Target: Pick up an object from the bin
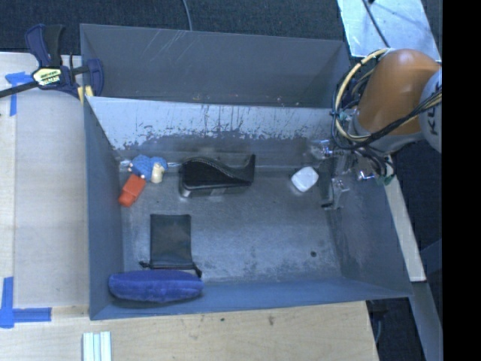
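My gripper point(329, 198) hangs at the right side of the bin, close to the right wall, its thin fingers pointing down above the floor. Just to its left lies a small white rounded object point(304, 180), apart from the fingers. Nothing shows between the fingers. Further left, by the back wall, a black curved object point(216, 176) rests on the floor.
A blue, white and orange toy point(141, 177) lies at the back left. A black flat rectangle point(170, 241) and a blue padded roll point(155, 286) sit at the front left. The arm's orange cover and cables hang over the right rim.
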Controlling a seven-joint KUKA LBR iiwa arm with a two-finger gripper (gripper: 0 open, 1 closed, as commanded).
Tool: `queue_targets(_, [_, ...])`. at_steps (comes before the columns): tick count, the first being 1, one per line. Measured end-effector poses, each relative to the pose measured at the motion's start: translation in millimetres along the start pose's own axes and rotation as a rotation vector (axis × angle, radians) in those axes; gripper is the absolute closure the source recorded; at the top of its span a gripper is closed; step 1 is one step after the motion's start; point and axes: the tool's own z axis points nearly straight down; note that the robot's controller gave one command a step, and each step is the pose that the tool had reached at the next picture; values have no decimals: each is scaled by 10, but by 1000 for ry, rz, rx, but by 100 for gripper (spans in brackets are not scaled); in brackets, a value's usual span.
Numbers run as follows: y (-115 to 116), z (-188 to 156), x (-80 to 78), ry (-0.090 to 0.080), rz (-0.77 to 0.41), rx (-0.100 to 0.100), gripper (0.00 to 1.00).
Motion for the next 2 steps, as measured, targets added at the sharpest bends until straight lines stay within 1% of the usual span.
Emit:
queue_targets(1, [-41, 309, -2, 3, -26, -2, 0])
queue_targets(2, [-43, 304, -6, 2, -27, -1, 0])
